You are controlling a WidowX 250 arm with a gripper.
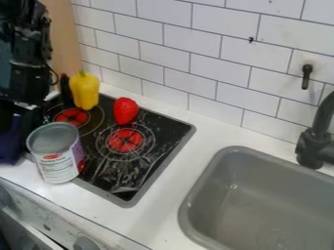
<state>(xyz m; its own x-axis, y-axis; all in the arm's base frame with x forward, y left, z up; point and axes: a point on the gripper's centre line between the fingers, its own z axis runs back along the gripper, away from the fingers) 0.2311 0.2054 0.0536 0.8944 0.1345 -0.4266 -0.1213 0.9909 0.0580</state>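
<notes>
Claw [25, 110] of the single arm noted at the left edge of the view, beside the stove; whether it stands apart or together, or holds anything, we cannot tell.

Nearest the camera, we record a knob [85, 243] on the front panel below the counter [117, 215]. Next comes the can [57, 158], its long axis upright, lying to the right of the claw and toward the camera, close to it. The can stands at the near left part of the stovetop [140, 183], overlapping its border in our view. To its right, well apart, is the grey sink [221, 195].

Farther back, we find the yellow pepper [85, 90] upright, right of the claw and toward the wall [209, 53]. A slim dark item [65, 89], which we cannot identify, stands between arm and pepper. The red object [125, 111] sits just right of the pepper, partly bounding that side. We note the black faucet [313, 146] behind the sink.
</notes>
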